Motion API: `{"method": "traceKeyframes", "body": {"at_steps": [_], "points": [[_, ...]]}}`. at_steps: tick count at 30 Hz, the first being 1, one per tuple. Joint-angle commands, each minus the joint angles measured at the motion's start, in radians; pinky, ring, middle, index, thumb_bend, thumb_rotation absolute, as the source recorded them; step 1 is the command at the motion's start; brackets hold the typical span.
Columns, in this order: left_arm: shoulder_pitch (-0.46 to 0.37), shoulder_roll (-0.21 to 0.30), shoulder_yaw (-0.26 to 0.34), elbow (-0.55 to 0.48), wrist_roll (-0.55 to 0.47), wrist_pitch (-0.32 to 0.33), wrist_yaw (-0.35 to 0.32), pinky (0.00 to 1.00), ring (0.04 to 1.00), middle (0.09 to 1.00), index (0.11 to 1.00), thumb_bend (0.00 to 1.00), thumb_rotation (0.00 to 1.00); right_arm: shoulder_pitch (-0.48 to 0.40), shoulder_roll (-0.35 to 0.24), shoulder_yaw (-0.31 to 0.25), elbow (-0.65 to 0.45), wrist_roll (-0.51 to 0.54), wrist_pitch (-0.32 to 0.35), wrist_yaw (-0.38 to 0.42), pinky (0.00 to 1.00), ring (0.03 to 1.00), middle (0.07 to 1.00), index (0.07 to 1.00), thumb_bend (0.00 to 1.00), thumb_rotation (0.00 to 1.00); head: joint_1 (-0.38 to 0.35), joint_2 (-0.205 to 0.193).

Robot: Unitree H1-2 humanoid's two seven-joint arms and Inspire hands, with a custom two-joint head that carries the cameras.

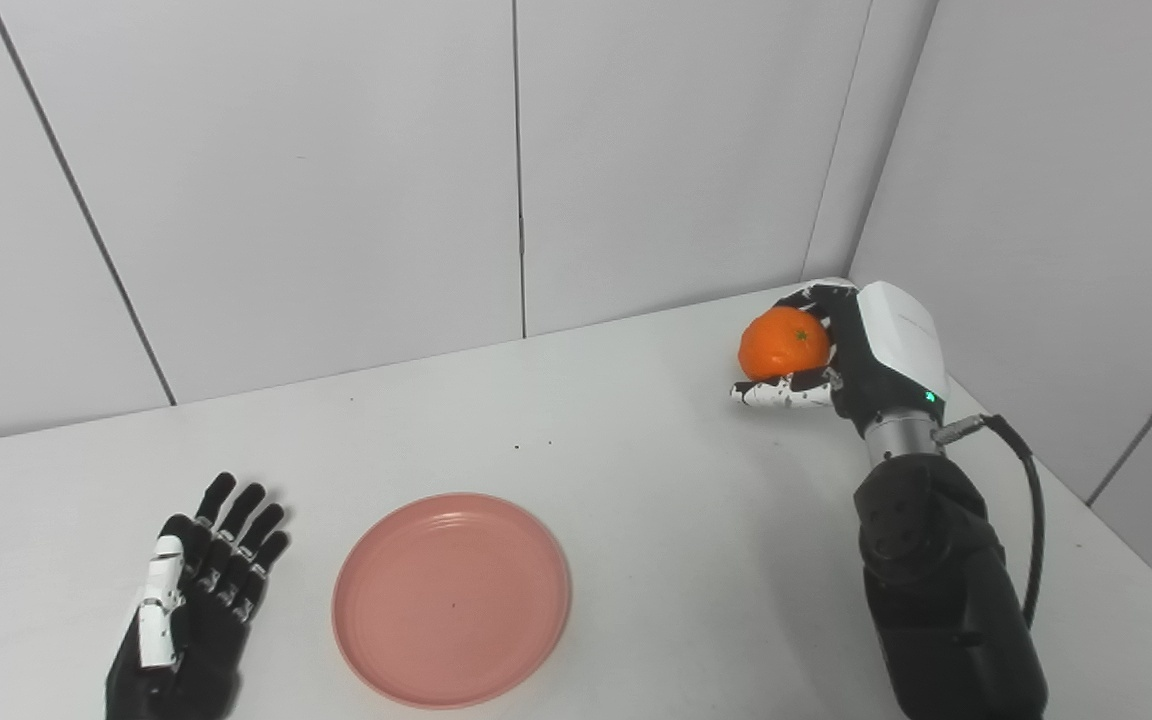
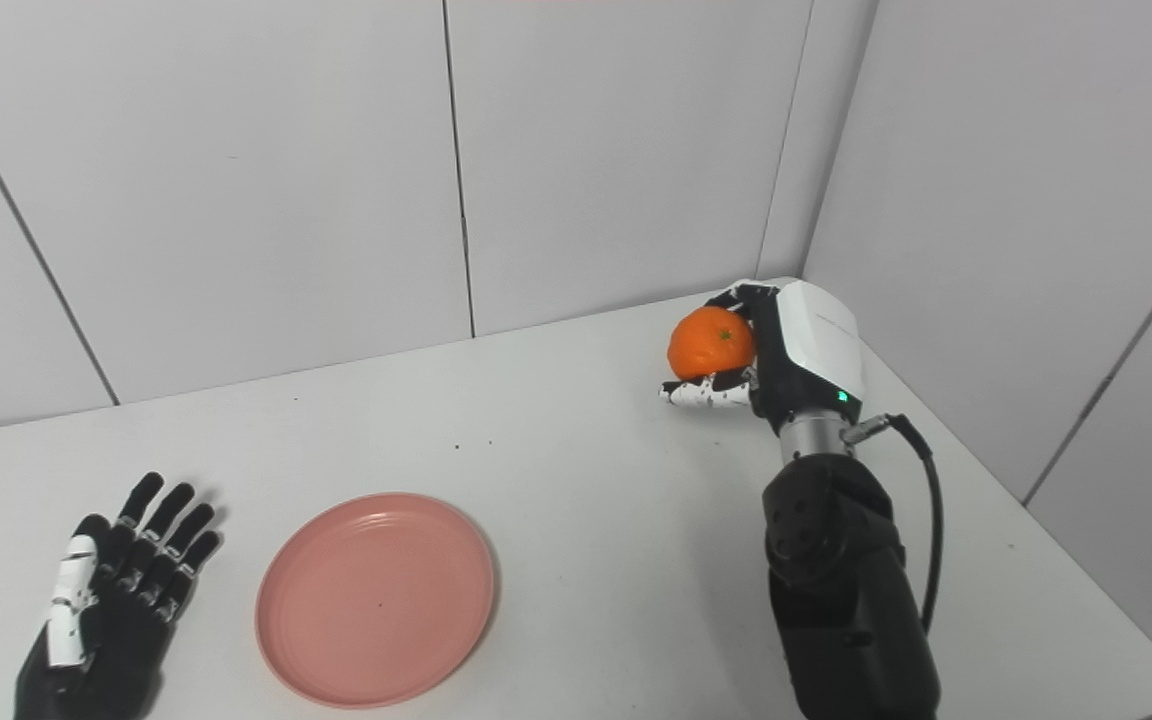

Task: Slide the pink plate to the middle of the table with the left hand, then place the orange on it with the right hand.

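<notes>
Right robot hand [image 1: 851, 350] grips orange [image 1: 782, 343] for transfer to plate [image 1: 451, 598]; left robot hand [image 1: 198, 590] rests spread and empty on bench [image 1: 636, 480].

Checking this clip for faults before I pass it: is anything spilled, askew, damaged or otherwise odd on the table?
Nothing stands out. The round pink plate lies flat and empty on the white table, the right hand has its fingers around the whole orange fruit near the far corner, and the left hand rests open beside the plate. A few dark specks dot the tabletop.
</notes>
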State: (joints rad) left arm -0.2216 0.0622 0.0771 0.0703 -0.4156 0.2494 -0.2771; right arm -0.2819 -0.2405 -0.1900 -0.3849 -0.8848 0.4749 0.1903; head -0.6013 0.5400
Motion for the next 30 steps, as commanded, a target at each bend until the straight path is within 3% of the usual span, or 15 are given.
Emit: {"method": "traceKeyframes", "body": {"at_steps": [1, 16, 30], "points": [[0.012, 0.000, -0.004, 0.020, 0.015, 0.000, 0.009, 0.97, 0.946, 0.960, 0.955, 0.31, 1.00, -0.043, -0.002, 0.015, -0.052, -0.023, -0.006, 0.001, 0.35, 0.421, 0.453, 0.521, 0.53, 0.00, 0.007, 0.001], [0.030, -0.030, -0.024, -0.001, 0.041, -0.020, 0.037, 0.95, 0.921, 0.929, 0.919, 0.34, 1.00, -0.065, 0.084, 0.186, -0.087, -0.091, -0.010, 0.031, 0.33, 0.410, 0.452, 0.520, 0.53, 0.00, 0.117, 0.017], [0.056, -0.088, -0.060, -0.060, 0.107, -0.014, 0.110, 0.91, 0.899, 0.907, 0.895, 0.39, 1.00, -0.056, 0.158, 0.378, -0.018, -0.062, -0.089, -0.038, 0.26, 0.346, 0.427, 0.529, 0.52, 0.00, 0.273, 0.054]]}}
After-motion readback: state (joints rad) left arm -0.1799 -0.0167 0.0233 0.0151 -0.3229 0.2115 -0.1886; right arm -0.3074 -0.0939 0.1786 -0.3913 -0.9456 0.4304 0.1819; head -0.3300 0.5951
